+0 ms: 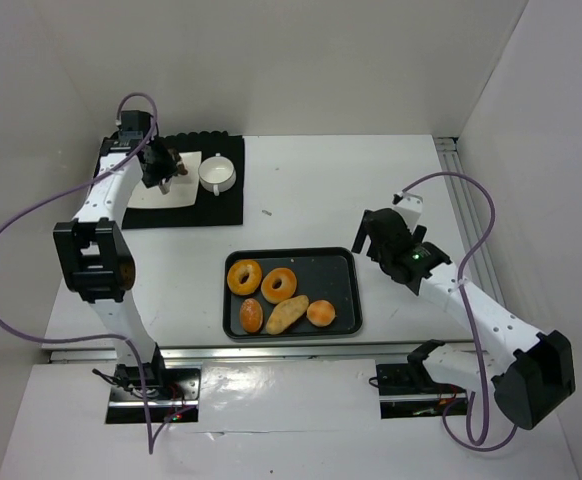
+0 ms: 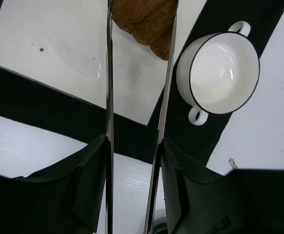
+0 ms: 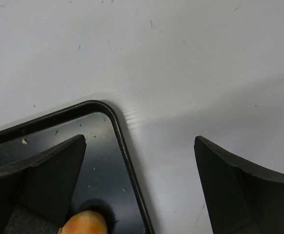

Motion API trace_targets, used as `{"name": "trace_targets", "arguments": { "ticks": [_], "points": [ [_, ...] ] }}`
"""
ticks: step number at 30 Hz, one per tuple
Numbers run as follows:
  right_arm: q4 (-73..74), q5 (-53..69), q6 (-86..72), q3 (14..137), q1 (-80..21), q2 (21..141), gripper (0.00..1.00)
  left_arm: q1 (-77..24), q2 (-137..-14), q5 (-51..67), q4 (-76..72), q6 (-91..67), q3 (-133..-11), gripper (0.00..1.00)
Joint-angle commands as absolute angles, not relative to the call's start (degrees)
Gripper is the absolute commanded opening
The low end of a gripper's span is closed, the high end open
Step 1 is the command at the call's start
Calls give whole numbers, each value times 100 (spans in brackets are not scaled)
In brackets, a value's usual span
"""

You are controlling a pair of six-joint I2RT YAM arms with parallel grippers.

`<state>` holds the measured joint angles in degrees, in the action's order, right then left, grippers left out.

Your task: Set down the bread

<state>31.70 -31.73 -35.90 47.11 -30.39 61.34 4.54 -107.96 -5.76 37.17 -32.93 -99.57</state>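
Clamped in the long metal tongs held by the left gripper (image 1: 163,172): a brown bread piece (image 2: 142,19), held over the white square plate (image 2: 59,48). Cannot tell whether touching it. Just beside the plate, a white 2-handled bowl (image 2: 222,73), both on a black mat (image 2: 34,107). Right gripper (image 3: 137,185) spread wide apart, holding nothing, above the far right corner of a black tray (image 3: 120,141). On the tray, 2 ring breads (image 1: 244,276) and 3 rolls (image 1: 287,313). White table (image 1: 311,190), plain white walls (image 1: 271,60) around.
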Motion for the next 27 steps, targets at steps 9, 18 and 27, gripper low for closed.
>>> {"name": "trace_targets", "arguments": {
  "ticks": [9, 18, 27],
  "points": [
    [2936, -3261, -3480, 5010, -3085, 6442, 99, 492, -11558, -554, 3647, -2804, -10863, 67],
    [2936, -3261, -3480, 5063, -3085, 6442, 99, 431, -11119, -615, 3841, -2689, -10934, 73],
    [2936, -3261, -3480, 5010, -3085, 6223, 99, -192, -9353, -915, 4016, -2400, -10293, 66]
  ]
}}
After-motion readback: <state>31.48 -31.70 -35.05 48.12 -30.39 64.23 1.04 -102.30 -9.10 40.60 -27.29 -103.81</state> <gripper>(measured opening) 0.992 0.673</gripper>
